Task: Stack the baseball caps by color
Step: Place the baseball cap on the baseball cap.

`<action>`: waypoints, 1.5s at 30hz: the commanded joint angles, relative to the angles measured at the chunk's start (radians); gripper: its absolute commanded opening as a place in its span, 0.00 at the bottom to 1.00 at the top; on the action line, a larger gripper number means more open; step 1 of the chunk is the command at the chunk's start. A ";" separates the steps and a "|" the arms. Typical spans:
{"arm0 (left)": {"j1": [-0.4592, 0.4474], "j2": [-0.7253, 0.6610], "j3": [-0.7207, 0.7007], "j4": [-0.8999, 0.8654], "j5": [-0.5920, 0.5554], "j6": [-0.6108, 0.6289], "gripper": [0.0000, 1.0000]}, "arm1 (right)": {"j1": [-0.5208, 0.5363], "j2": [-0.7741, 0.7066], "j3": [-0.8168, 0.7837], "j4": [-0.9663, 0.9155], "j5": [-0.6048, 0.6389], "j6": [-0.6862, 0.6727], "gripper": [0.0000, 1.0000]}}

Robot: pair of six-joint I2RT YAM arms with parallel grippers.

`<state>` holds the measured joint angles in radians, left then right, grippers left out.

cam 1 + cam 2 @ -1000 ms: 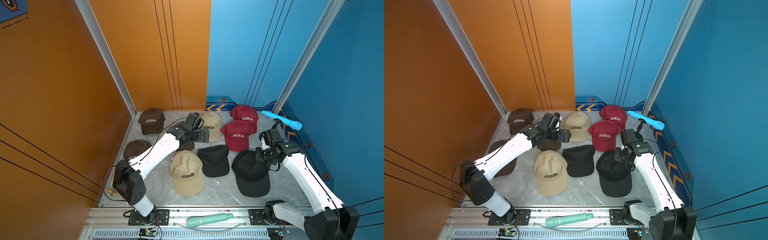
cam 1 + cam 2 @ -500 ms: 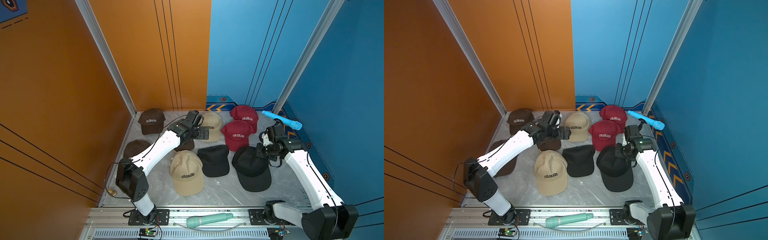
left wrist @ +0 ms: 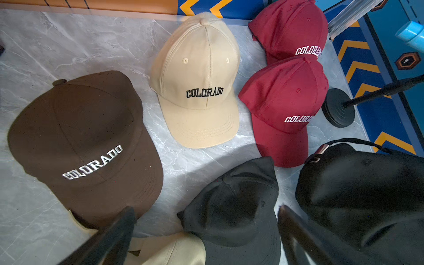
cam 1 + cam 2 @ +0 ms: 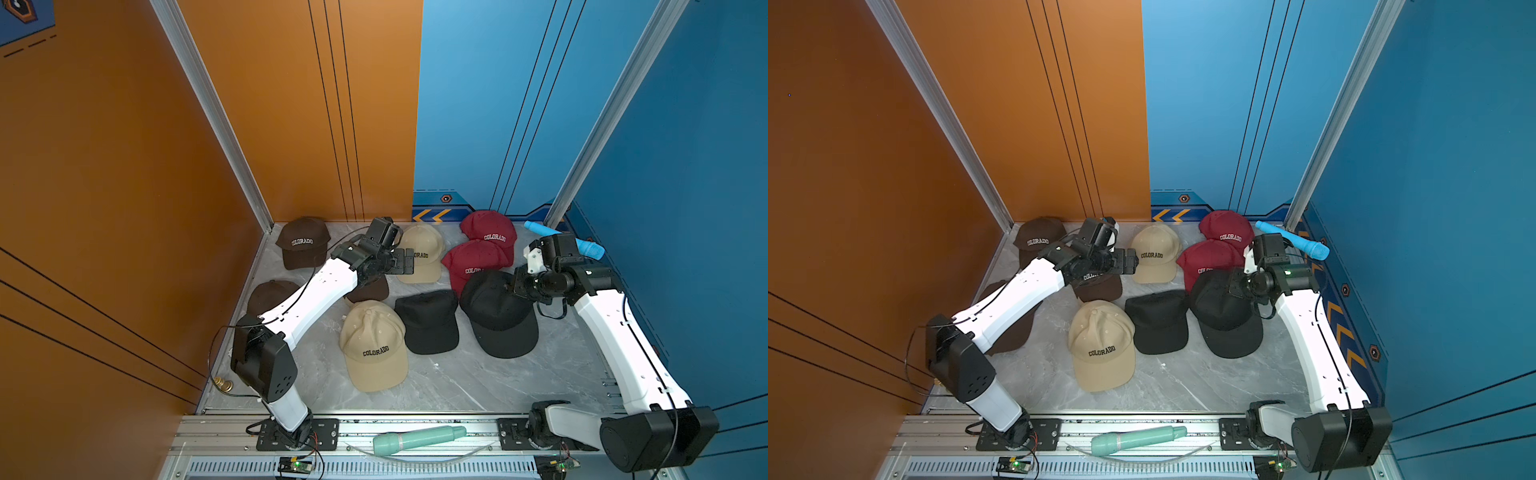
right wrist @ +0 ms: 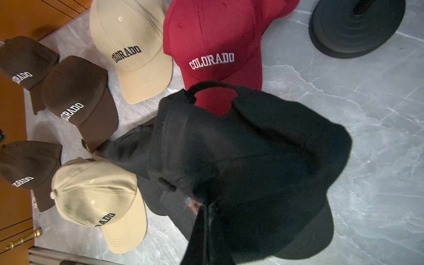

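My right gripper (image 4: 513,286) is shut on the rear edge of a black cap (image 4: 496,316), which it holds raised over the brim of the nearer red cap (image 4: 473,262). In the right wrist view that black cap (image 5: 252,149) fills the middle and hides the fingertips. A second black cap (image 4: 428,320) lies just to its left. My left gripper (image 4: 405,262) hovers open beside the far beige cap (image 4: 424,253), with nothing between its fingers (image 3: 124,220). Another red cap (image 4: 488,230) lies at the back. A beige cap (image 4: 374,345) sits in front. Three brown caps lie at the left (image 4: 303,243), (image 4: 268,293), (image 4: 370,291).
A blue toy microphone (image 4: 565,241) leans in the back right corner, above a black round stand base (image 3: 337,107). A green microphone (image 4: 417,438) lies on the front rail. A small brass piece (image 4: 222,384) sits by the orange wall. Walls close in the left, back and right.
The right arm has pulled the black cap toward the back, up against the red caps. The left gripper has shifted slightly back and to the left and stays open.
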<state>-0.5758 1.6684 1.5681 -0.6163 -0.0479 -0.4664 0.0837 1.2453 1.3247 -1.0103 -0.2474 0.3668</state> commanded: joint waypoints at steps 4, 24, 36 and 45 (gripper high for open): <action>0.014 0.004 0.030 0.003 0.010 0.024 0.98 | 0.015 0.013 0.078 0.030 -0.063 0.039 0.00; 0.103 -0.226 -0.185 0.003 0.013 0.035 0.98 | 0.305 0.099 0.147 0.265 -0.073 0.223 0.00; 0.203 -0.430 -0.332 -0.006 0.049 0.042 0.98 | 0.421 0.169 0.030 0.489 -0.049 0.349 0.00; 0.273 -0.484 -0.367 -0.021 0.099 0.060 0.98 | 0.470 0.207 -0.050 0.595 -0.005 0.420 0.00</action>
<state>-0.3199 1.1961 1.2198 -0.6182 0.0128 -0.4324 0.5518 1.4559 1.3071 -0.4973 -0.2916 0.7357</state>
